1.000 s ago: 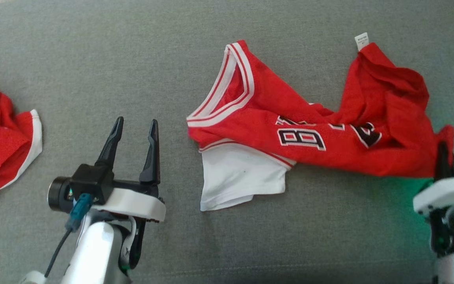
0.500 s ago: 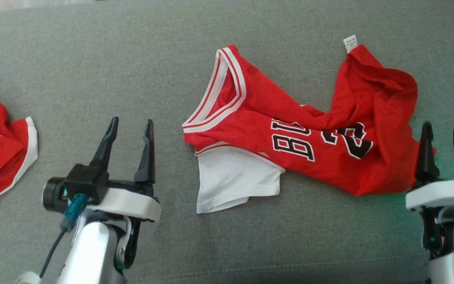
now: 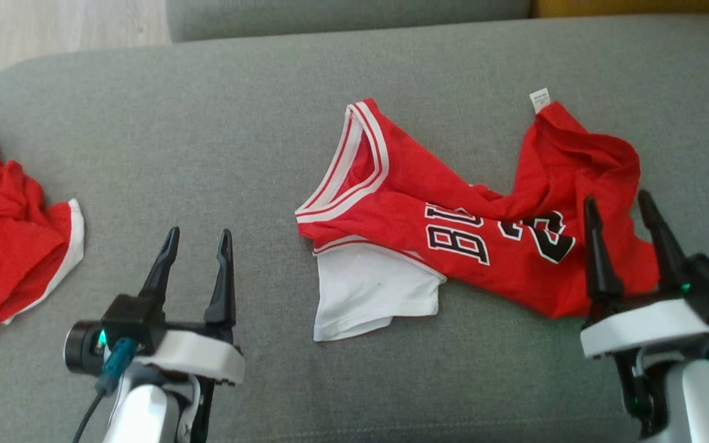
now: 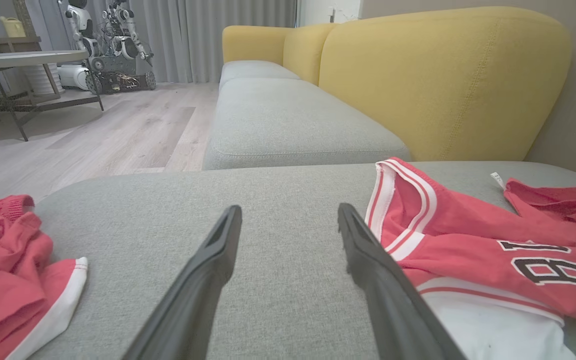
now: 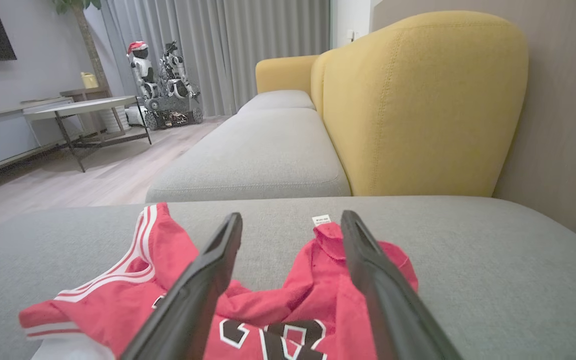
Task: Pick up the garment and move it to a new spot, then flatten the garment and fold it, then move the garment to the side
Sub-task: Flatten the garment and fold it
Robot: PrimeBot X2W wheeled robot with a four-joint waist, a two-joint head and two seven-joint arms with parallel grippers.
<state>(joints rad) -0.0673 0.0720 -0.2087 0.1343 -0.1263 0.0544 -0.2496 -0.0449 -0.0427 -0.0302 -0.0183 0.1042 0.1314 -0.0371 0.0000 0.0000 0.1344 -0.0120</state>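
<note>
Red jersey (image 3: pixel 404 209) lay crumpled on grey sofa seat (image 3: pixel 207 123), centre-right. R gripper (image 3: pixel 616 198) was wide open, empty, over jersey's right end. L gripper (image 3: pixel 199 232) was wide open too, empty, above bare seat left of jersey.

Folded, covered, cut off

The crumpled red jersey (image 3: pixel 428 197) folds its black lettering (image 3: pixel 459 240) into itself, so it reads only in part, "BU" and a 2. The white cloth (image 3: pixel 373 295) runs under the jersey's edge. The right hand (image 3: pixel 616 198) stands in front of the jersey's right end. The white label (image 3: pixel 540 98) is too small to read. The red garment (image 3: pixel 4 246) at left is cut by the picture's edge.
</note>
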